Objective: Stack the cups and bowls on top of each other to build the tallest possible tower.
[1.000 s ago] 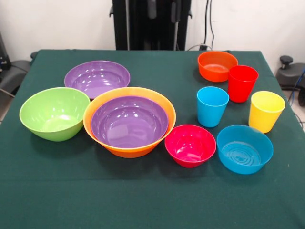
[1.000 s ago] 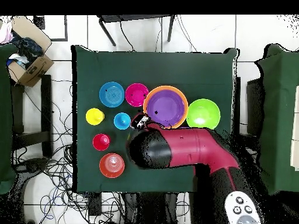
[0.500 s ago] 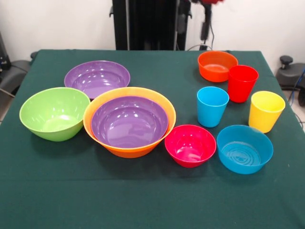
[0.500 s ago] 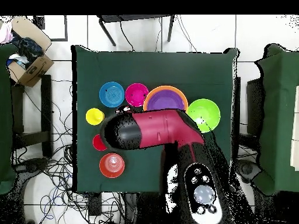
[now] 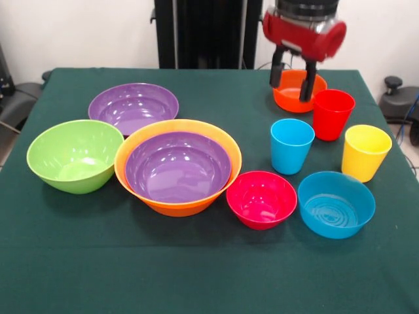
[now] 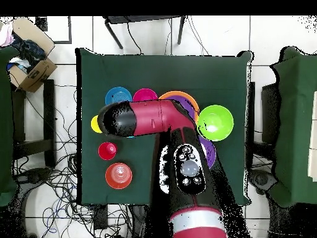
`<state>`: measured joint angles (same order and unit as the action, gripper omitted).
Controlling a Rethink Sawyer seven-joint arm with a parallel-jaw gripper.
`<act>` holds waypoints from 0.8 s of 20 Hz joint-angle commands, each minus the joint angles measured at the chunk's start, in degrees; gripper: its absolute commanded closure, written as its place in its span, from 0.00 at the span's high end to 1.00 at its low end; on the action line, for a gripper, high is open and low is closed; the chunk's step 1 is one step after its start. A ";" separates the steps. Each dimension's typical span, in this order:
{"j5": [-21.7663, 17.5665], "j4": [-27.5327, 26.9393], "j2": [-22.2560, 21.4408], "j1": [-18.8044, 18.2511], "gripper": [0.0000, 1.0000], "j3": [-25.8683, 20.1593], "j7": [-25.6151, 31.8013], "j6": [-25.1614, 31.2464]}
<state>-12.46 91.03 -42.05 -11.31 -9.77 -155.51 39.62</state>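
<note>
In the front view the gripper (image 5: 291,84) is hanging at the upper right of the frame, its two black fingers (image 5: 306,85) spread apart and holding nothing, in front of the small orange bowl (image 5: 298,90). It is sitting well above the table.

The tower (image 5: 178,166) is so far only a purple bowl (image 5: 178,167) nesting in the large orange bowl (image 5: 230,144), at the centre of the frame. Everything else is standing loose: the second purple bowl (image 5: 133,106) and lime green bowl (image 5: 74,155) to the left, the red cup (image 5: 332,114), blue cup (image 5: 291,145) and yellow cup (image 5: 364,152) to the right, and the pink-red bowl (image 5: 261,199) and small blue bowl (image 5: 336,203) at the lower right.

The main risk is crowding. The red cup is standing just beside the small orange bowl, so a descending finger could be clipping its rim and tipping it. The glossy plastic could also be slipping from a thin-rim pinch. In the overhead view the arm (image 6: 148,119) is hiding the blue cup.
</note>
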 commanded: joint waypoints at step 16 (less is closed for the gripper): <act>9.41 -8.76 9.75 6.22 1.00 9.32 -11.40 4.81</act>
<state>-6.03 84.64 -33.32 -8.48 -1.41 -155.64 40.29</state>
